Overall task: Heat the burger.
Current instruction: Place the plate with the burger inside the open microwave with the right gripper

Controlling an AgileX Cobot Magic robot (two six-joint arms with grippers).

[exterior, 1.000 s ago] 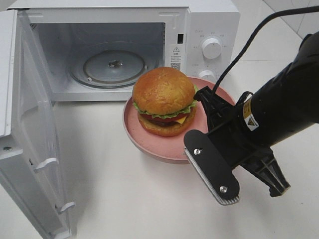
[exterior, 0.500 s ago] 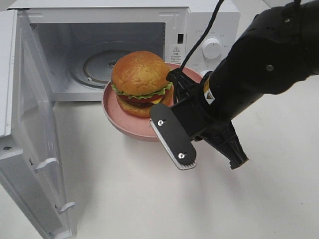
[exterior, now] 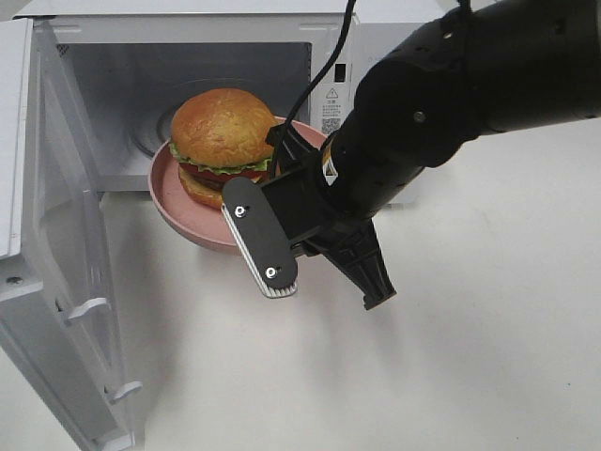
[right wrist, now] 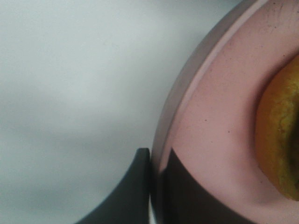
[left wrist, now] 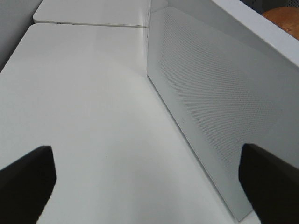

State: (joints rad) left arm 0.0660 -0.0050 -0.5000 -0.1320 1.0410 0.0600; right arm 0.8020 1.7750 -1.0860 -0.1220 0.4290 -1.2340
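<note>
The burger point(exterior: 223, 127), with a golden-brown bun, lettuce frill and red filling, sits on a shallow pink plate point(exterior: 192, 225). My right gripper point(exterior: 282, 143) is shut on the plate's right rim and holds it in the air at the mouth of the open microwave point(exterior: 122, 80). In the right wrist view my right gripper point(right wrist: 156, 156) pinches the plate rim point(right wrist: 187, 98), with the bun point(right wrist: 280, 135) just beyond. My left gripper point(left wrist: 148, 179) is open and empty beside the outer face of the microwave door point(left wrist: 210, 102).
The microwave door point(exterior: 56, 235) stands swung open at the left. The white tabletop point(exterior: 451, 376) lies in front. My right arm and its cable point(exterior: 329, 56) hide the microwave's control panel.
My right gripper has carried the plate with the burger leftward and back, from in front of the control panel to the microwave's opening.
</note>
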